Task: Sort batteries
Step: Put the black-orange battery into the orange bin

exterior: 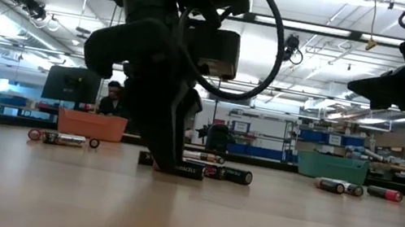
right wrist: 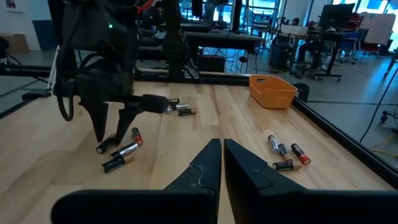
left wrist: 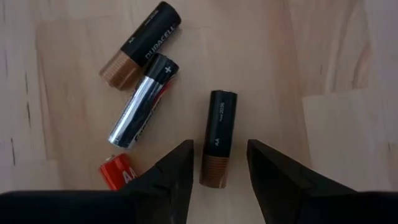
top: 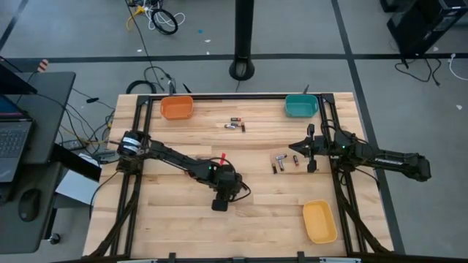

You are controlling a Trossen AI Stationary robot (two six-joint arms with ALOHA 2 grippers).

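Batteries under left gripper: a black battery with a copper end (left wrist: pixel 217 138) lies flat on the table, its copper end between the two fingers; beside it lie a silvery battery (left wrist: pixel 142 102), another black and copper battery (left wrist: pixel 140 46) and a red one (left wrist: pixel 118 173), partly hidden.
Other batteries: a small group (top: pixel 233 125) near the middle of the far edge; another group (top: pixel 282 161) toward the right edge, beside the right gripper.
Left gripper (left wrist: pixel 217 163): down at the table near its middle, fingers apart, straddling the black battery but not clamped on it.
Right gripper (right wrist: pixel 222 155): held above the table toward the right edge, fingers closed together, holding nothing.
Table (top: pixel 161 219): pale wooden boards.
Bins: orange bin (top: pixel 176 108) at the far left corner, teal bin (top: pixel 300 106) at the far right corner, yellow bin (top: pixel 319 220) at the near right corner.
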